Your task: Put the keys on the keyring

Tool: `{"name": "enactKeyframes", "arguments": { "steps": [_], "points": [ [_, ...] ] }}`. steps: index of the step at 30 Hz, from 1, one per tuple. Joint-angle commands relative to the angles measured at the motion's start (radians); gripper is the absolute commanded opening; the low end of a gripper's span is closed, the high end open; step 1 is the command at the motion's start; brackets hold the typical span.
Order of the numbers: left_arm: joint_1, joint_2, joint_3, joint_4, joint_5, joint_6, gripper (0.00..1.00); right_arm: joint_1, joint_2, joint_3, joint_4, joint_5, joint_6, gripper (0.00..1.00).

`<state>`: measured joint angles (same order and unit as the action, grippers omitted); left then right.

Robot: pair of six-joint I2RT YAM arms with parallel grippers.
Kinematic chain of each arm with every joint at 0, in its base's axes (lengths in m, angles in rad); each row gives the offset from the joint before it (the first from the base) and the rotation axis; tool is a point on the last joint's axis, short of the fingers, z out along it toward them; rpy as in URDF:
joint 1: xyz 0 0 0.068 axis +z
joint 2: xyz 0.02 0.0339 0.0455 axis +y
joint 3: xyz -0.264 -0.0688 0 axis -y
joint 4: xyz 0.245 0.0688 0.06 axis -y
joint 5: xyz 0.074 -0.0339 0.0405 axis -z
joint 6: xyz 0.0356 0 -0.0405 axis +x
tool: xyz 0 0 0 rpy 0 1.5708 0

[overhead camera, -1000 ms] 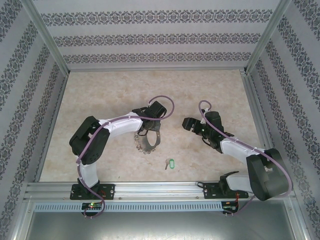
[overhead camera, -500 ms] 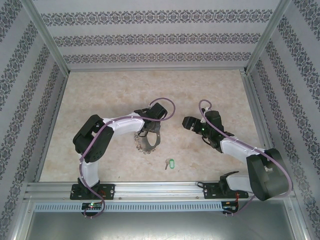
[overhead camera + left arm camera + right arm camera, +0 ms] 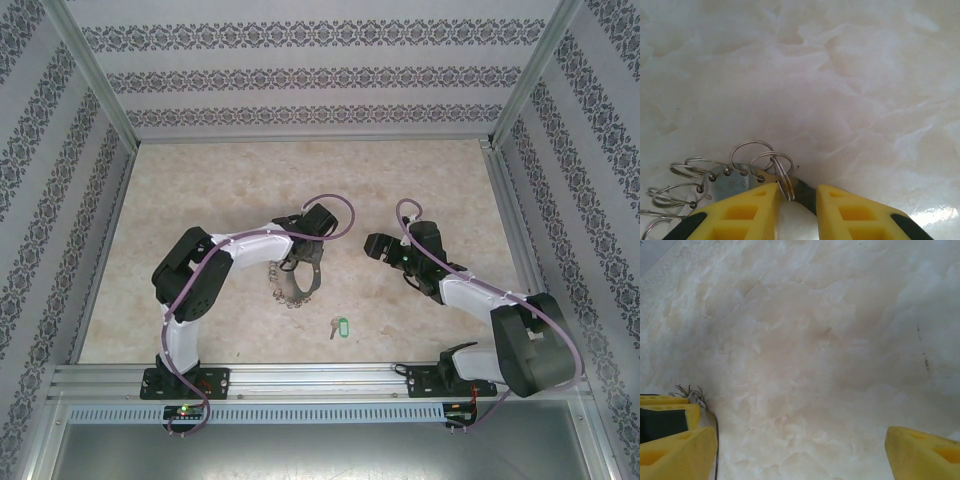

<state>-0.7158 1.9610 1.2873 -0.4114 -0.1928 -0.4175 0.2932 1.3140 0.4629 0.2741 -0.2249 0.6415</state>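
Tabletop, pale marbled, bears keys within floral-striped walls.

Left gripper is at centre frame, over the upper part of the keyring and in contact with it. The keyring shows as a bunched silvery loop just left of centre on the table. Keys, with green tag, lie apart from it at lower centre. Right gripper is right of centre, pointing left, clear of both items.
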Motion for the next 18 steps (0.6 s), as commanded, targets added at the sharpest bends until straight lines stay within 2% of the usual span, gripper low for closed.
{"name": "enactKeyframes", "arguments": {
  "steps": [1, 12, 18],
  "points": [
    [-0.013, 0.020, 0.026, -0.004, -0.031, 0.028, 0.26, 0.015, 0.008, 0.024, 0.023, 0.002, -0.008, 0.87],
    [-0.013, 0.025, 0.014, 0.013, -0.056, 0.040, 0.24, 0.015, -0.012, 0.019, 0.020, -0.006, -0.011, 0.86],
    [-0.012, 0.029, 0.017, 0.017, -0.060, 0.064, 0.14, 0.015, -0.033, 0.022, -0.002, -0.012, -0.019, 0.86]
  ]
}}
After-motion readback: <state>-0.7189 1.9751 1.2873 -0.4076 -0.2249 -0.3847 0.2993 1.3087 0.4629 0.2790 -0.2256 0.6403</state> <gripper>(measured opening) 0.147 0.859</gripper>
